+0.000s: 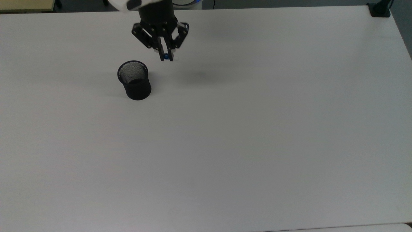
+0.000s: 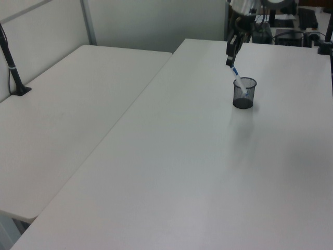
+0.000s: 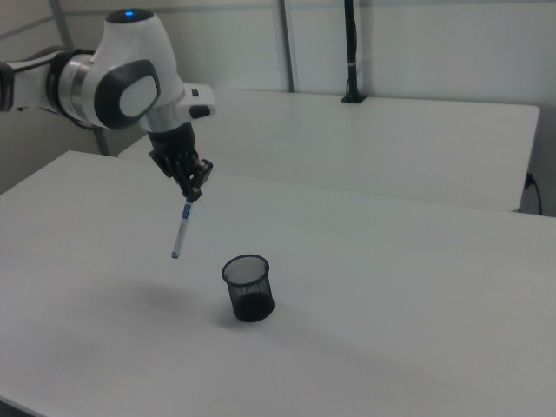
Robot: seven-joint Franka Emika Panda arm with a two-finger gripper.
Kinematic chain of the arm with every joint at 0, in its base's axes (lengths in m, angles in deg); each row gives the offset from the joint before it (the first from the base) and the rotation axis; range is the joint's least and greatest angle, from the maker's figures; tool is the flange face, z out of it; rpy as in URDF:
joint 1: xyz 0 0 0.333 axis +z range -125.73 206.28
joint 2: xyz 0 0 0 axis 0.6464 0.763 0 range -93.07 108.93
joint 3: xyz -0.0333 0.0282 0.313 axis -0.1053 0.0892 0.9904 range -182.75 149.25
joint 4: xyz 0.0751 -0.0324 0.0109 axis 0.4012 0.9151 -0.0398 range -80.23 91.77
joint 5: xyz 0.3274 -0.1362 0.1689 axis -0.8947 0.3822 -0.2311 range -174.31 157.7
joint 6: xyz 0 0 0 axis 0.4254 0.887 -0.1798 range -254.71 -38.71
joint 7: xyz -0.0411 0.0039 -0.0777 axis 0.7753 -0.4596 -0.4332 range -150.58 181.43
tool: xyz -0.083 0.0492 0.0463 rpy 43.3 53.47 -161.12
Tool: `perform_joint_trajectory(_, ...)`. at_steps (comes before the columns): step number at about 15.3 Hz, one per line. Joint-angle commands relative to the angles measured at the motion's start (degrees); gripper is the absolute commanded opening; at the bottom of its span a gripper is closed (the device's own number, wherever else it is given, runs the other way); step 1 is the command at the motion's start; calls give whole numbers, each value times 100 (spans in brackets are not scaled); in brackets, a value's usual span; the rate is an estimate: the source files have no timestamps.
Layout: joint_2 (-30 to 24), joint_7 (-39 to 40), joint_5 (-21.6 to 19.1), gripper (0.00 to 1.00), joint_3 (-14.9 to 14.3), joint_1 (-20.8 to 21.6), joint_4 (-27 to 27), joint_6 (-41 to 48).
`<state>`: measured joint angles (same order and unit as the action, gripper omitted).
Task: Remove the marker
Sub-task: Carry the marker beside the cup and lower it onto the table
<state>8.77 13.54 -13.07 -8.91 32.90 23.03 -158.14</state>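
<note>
My gripper [image 1: 166,57] [image 3: 193,196] [image 2: 229,63] is shut on the blue-capped top of the marker [image 3: 181,228] [image 2: 237,78], which hangs slanted below it, clear of the table. From above, just the marker's blue cap [image 1: 166,57] shows between the fingers. The black mesh cup [image 1: 134,80] [image 3: 248,287] [image 2: 244,92] stands upright on the white table, with the gripper to the top view's right of it and higher up. In the right view the marker hangs to the left of the cup, well apart from it.
The white table [image 1: 225,135] stretches wide around the cup. A second white table [image 2: 62,120] adjoins it on the left view's left. A black clamp post [image 1: 379,9] sits at the top view's upper right corner.
</note>
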Motion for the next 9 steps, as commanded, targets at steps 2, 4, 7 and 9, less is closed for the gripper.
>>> perform_joint_trajectory(2,583,-699,-95,2,-29,341,-47,48)
perform_joint_trajectory(4,846,-700,-95,2,-29,491,-29,-14)
perform_joint_trajectory(7,1198,-708,-69,2,-29,623,-29,-267)
perform_joint_trajectory(9,1418,-735,-8,2,-29,772,-3,-461)
